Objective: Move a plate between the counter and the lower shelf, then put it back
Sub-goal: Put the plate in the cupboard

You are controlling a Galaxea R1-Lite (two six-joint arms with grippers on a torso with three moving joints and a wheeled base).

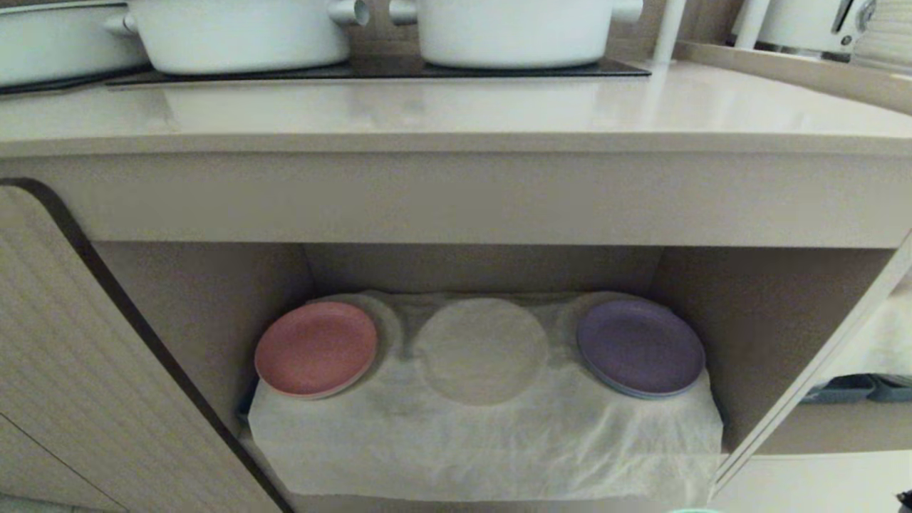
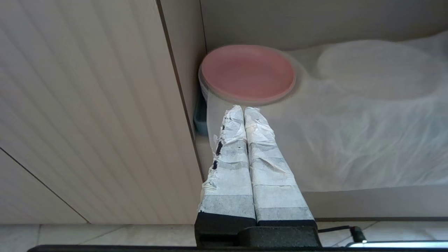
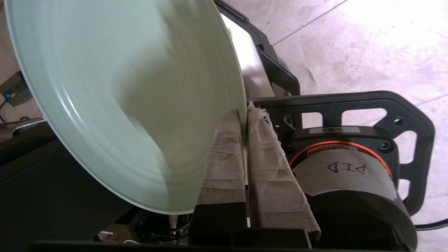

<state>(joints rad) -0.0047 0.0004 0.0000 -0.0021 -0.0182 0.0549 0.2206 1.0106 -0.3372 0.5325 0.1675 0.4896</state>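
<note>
Pinched by its rim between the taped fingers (image 3: 260,147) of the right gripper (image 3: 246,113), the plate (image 3: 115,98) is held tilted on edge over the robot's own black base (image 3: 346,119) and the pale tiled floor (image 3: 367,45); in the head view only a sliver of mint green (image 1: 690,510) is seen at the bottom edge, so the plate is neither on the counter (image 1: 456,114) nor on the lower shelf (image 1: 776,335). Much of the plate's outline is cut off by the right wrist view. The shelf's base is draped in a wrinkled white cloth (image 1: 484,434) that is raised into three round bumps at the back: a pink plate (image 1: 315,348) is set on the left one, a purple plate (image 1: 640,346) on the right one, and the middle bump (image 1: 481,349) is bare — what lies under the cloth cannot be made out. On the counter above, two white pots (image 1: 242,32) stand on a black hob panel (image 1: 385,71), their tops cut off, so their contents are hidden. The left gripper (image 2: 244,109) is seen with its taped fingers pressed together and nothing between them, pointed at the near edge of the pink plate — beside a ribbed cabinet door (image 2: 87,112).
</note>
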